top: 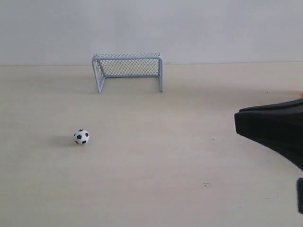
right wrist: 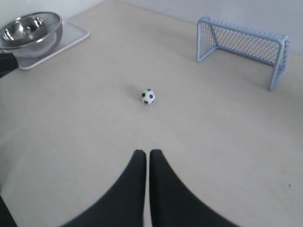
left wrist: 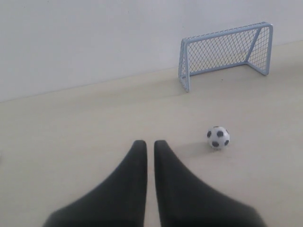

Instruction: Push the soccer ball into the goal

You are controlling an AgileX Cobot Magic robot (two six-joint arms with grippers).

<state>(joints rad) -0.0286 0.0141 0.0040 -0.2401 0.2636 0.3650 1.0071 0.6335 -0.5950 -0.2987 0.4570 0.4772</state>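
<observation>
Soccer ball point(top: 81, 136): on desk point(top: 156, 184), near-left of goal point(top: 128, 57), well apart. Likely light, smooth, rolls at slightest touch; no grip, nudge side facing away from goal; off-centre push would veer. Left hand point(left wrist: 150, 143), right hand point(right wrist: 147, 152): fingers almost together, empty.

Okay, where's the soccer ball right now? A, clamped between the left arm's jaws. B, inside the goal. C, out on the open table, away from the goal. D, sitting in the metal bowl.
C: the soccer ball rests on the bare table, well outside the frame of the goal, with nothing touching it.
</observation>
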